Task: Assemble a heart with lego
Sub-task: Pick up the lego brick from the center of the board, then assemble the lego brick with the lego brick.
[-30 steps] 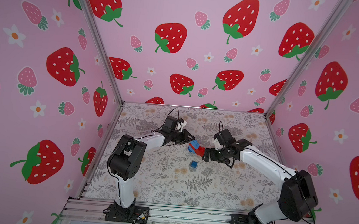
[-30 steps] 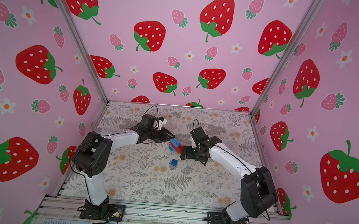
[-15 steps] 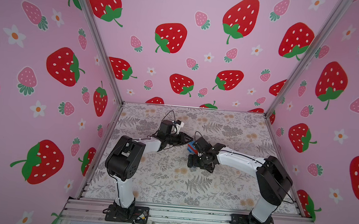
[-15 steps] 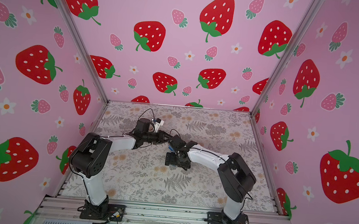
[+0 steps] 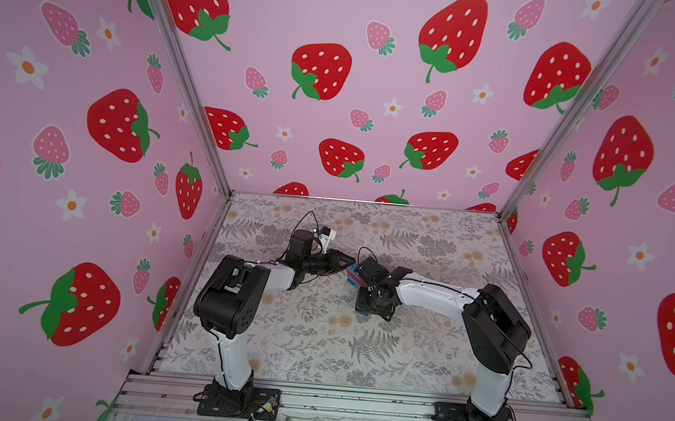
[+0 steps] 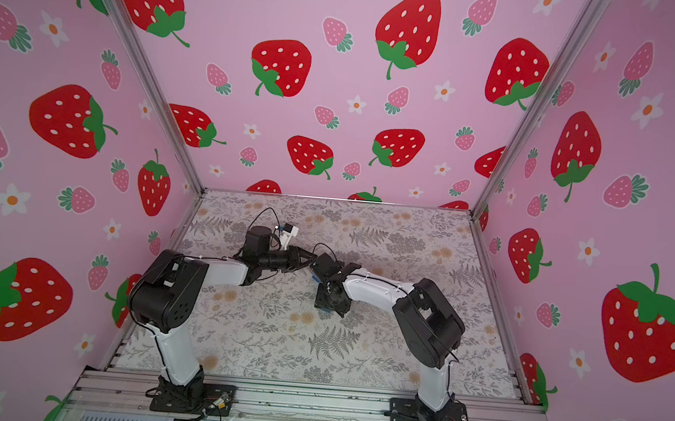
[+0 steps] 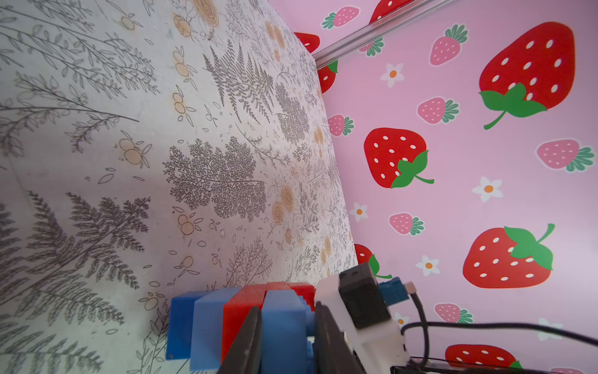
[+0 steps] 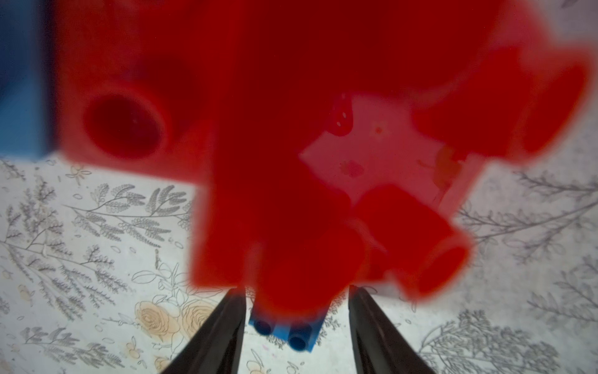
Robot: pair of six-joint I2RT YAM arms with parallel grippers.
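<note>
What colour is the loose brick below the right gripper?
The brick is blue; clearest in the right wrist view.

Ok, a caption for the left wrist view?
Left claw clamped on the red-and-blue lego cluster, floral tabletop behind.

The overhead pair hangs high at the front of the booth, above the arm bases, tilted down toward the back wall (image 5: 379, 98). In both top views you get the whole worktop (image 5: 314, 355), the left arm (image 5: 237, 290), the right arm (image 5: 436, 299) and three walls from far off, with the framing just nudged sideways between them.

The left wrist camera rides right behind the left pincer (image 7: 287, 311). It's rolled over, so the worktop stands up like a wall, and it looks across to a strawberry wall (image 7: 453, 162).

The right wrist camera looks down past the right pincer (image 8: 295, 291), so close that the brick cluster (image 8: 291, 129) blurs over most of the frame.

All four views share the cluster and the floral worktop.
</note>
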